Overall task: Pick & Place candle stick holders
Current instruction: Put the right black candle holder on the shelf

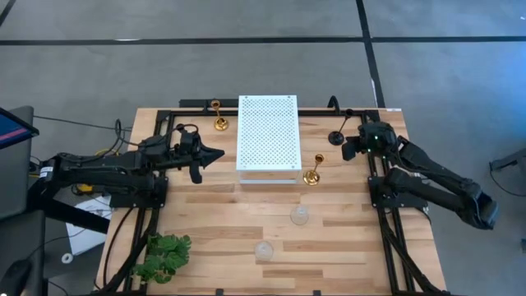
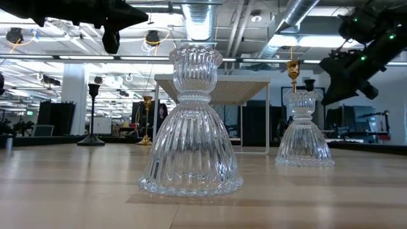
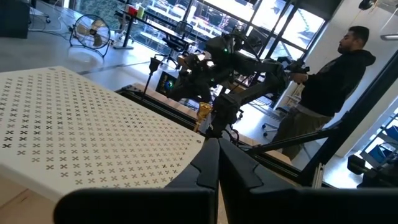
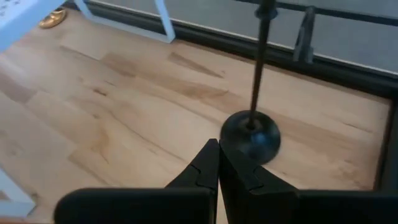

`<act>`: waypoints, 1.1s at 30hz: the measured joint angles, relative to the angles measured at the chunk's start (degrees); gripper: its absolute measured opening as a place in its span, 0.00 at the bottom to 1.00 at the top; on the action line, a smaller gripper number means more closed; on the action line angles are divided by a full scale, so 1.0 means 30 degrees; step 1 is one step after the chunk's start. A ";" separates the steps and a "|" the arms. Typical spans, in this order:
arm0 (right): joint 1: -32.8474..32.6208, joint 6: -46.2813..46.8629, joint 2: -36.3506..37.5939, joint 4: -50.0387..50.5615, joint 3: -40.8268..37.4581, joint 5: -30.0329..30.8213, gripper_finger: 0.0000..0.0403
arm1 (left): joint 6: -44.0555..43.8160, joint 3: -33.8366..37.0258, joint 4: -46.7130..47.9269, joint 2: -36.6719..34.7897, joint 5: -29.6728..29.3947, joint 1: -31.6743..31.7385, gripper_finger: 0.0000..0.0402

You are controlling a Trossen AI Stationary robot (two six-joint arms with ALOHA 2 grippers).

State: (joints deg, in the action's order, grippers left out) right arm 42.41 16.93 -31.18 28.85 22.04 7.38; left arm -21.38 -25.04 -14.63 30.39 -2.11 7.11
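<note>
A tall black holder [image 1: 337,136] stands on its round base [image 4: 250,134] to the right of the white board. A second black one [image 2: 93,114] shows far left in the low view. One gold holder [image 1: 219,123] stands at the board's far left corner, and another [image 1: 312,175] at its near right corner. Two clear glass holders [image 1: 300,215] [image 1: 263,249] stand near the front. My right gripper [image 1: 348,150] is shut and raised, just beside the black holder's base. My left gripper [image 1: 219,154] is shut and raised, left of the board.
The white perforated board [image 1: 267,131] stands on legs at the table's far middle. A green leafy plant [image 1: 162,255] lies at the near left corner. A person [image 3: 329,81] stands beyond the table's right side. Bare wood lies between the glass holders and the board.
</note>
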 joint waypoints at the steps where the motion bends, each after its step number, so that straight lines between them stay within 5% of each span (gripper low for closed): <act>1: 0.0043 -0.0204 -0.0018 -0.0046 0.0000 -0.0071 0.01 | -0.0002 0.0000 0.0000 0.0000 0.0002 0.0000 0.01; 8: 0.0007 -0.0813 -0.0906 -0.0429 0.0007 -0.0939 0.27 | -0.0002 0.0000 0.0000 0.0000 0.0005 0.0000 0.01; 17: 0.0065 -0.1138 -0.3276 -0.3795 0.0007 0.1647 0.67 | -0.0016 0.0000 0.0000 0.0000 0.0000 0.0000 0.01; 24: 0.0153 -0.1146 -0.5860 -0.6545 0.0007 0.1669 0.70 | -0.0016 0.0000 0.0000 0.0000 0.0000 0.0000 0.01; 33: 0.0691 -0.1138 -0.8451 -0.8256 0.0007 0.2589 0.62 | -0.0089 0.0000 -0.0003 0.0000 0.0000 0.0000 0.01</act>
State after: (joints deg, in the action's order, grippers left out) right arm 44.49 13.52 -56.53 4.08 22.06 15.14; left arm -21.65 -25.04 -14.64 30.39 -2.11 7.11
